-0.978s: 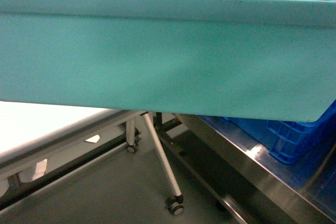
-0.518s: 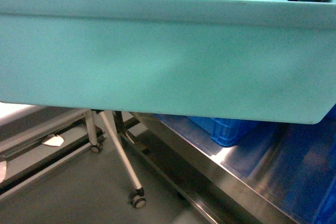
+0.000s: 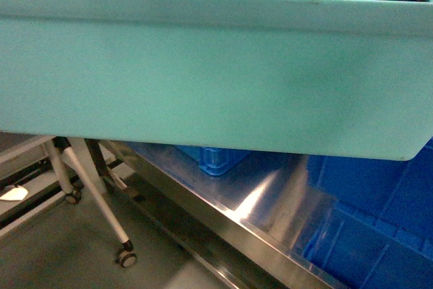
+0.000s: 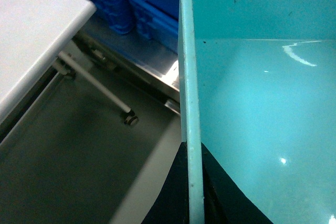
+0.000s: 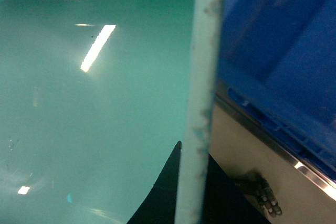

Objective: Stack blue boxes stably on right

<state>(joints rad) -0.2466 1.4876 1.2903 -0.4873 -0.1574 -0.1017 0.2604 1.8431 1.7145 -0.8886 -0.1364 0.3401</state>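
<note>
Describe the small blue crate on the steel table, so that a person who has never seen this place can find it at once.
Look in the head view below the big turquoise tub that fills the upper half. Under its bottom edge runs a shiny steel table, and the small blue crate sits on it near the middle. Only its low ribbed corner shows, brighter blue than the dark-blue crate at lower right.

head: close behind tub [image 3: 216,79] wall, looking down | wrists: astride opposite rims, sharing tub interior
</note>
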